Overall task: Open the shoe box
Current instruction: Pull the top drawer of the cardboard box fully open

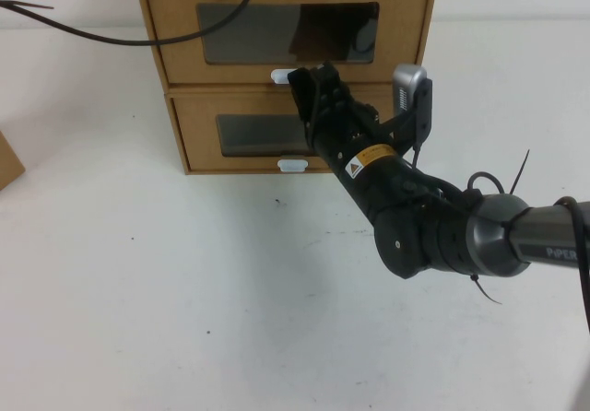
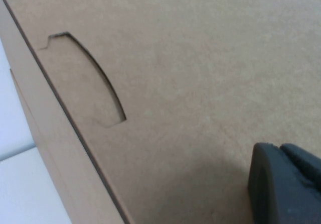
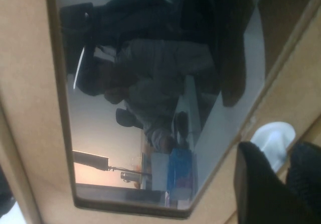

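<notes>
Right tool (image 1: 310,76), grip unclear, is at the white plastic tab (image 1: 282,76), likely handhold of the probably light brown cardboard shoe box (image 1: 175,24); left tool (image 2: 283,184), also unclear, beside plain cardboard (image 2: 200,83).

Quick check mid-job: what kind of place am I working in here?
Probably a lab test bench: a plain white table, two stacked cardboard shoe boxes, a loose black cable. The right gripper is at the upper box's white tab; the left gripper sits close to a cardboard panel.

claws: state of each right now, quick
Left claw: over a plain cardboard surface, cannot be told.
Right claw: at the upper shoe box's white tab, cannot be told.
</notes>
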### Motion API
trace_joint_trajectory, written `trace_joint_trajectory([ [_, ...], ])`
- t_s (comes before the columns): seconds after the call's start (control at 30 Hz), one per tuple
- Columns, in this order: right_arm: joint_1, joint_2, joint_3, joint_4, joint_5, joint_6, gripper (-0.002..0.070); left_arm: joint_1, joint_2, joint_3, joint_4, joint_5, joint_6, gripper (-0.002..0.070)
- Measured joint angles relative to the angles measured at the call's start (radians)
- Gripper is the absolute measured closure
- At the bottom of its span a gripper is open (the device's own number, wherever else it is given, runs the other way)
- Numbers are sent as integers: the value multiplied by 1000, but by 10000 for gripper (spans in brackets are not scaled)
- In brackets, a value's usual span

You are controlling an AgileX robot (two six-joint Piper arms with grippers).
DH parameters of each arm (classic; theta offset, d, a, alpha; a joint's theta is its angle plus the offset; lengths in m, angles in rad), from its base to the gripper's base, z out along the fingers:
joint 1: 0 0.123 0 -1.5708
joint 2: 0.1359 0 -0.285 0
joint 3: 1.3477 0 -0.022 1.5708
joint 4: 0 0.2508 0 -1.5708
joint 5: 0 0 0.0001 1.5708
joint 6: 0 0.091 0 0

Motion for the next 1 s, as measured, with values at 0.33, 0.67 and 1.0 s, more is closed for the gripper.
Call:
trace_joint_trajectory([
  [0.33, 0, 0, -13, 4, 11, 0, 542, 0, 0, 0, 0, 0, 0, 680],
  [0.67, 0, 4, -56, 12, 95, -44, 558, 2, 0, -2, 6, -2, 2, 680],
  [1.0, -2, 4, -58, -20, 114, -42, 674, 2, 0, -2, 7, 0, 2, 680],
])
